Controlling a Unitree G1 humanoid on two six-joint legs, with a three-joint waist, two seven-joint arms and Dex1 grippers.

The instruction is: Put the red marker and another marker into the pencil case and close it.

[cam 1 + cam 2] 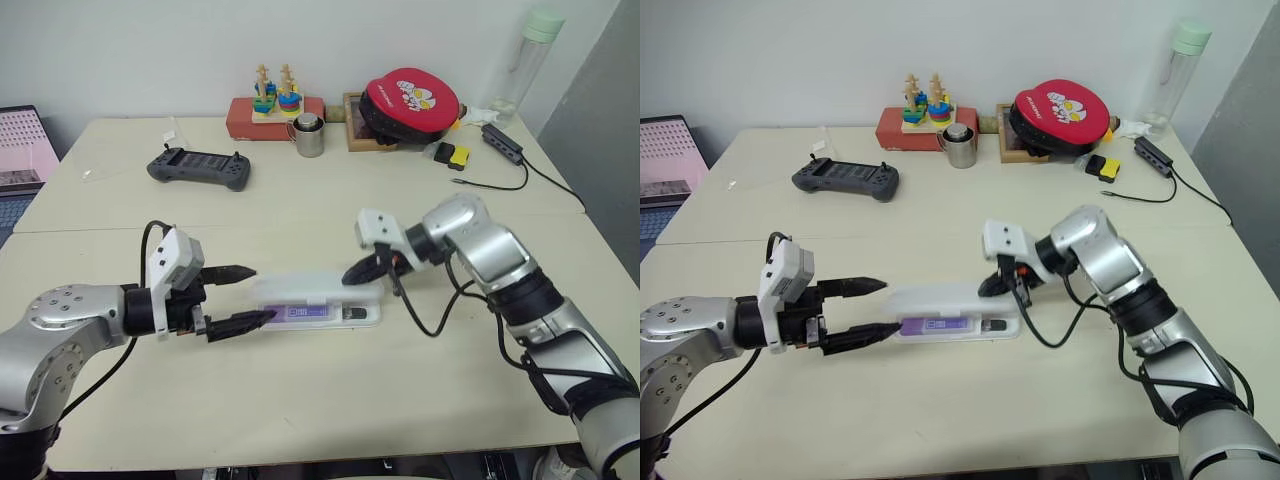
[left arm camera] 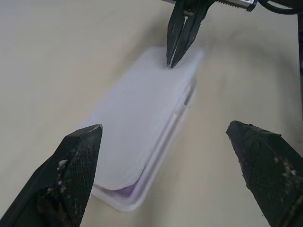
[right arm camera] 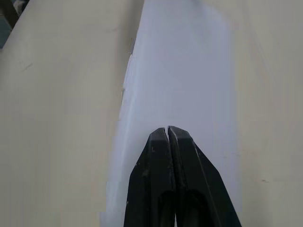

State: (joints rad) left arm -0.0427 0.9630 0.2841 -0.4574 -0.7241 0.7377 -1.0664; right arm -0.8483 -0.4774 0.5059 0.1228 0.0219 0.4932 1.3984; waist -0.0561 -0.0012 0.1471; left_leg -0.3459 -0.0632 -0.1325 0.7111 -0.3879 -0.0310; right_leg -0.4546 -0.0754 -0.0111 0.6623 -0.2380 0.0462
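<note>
White plastic, the rectangular hinged pencil case [image 1: 318, 302] lies near the middle of the beige table [image 1: 300, 400], lid lowered but ajar; the lilac-purple highlighter [image 1: 308, 312] shows in its tray. The left gripper [image 1: 240, 297] stands released just left of it, the right gripper [image 1: 352, 275] clenched on nothing at the lid's right end. Far off sit a dark grey game controller [image 1: 200, 167], a steel mug [image 1: 309, 136] and a red round pouch [image 1: 412, 103].

From the left wrist, spread black fingers [image 2: 71, 175] frame the case. From the right wrist, pinched fingertips [image 3: 169, 142] rest over the lid [image 3: 184, 71].
</note>
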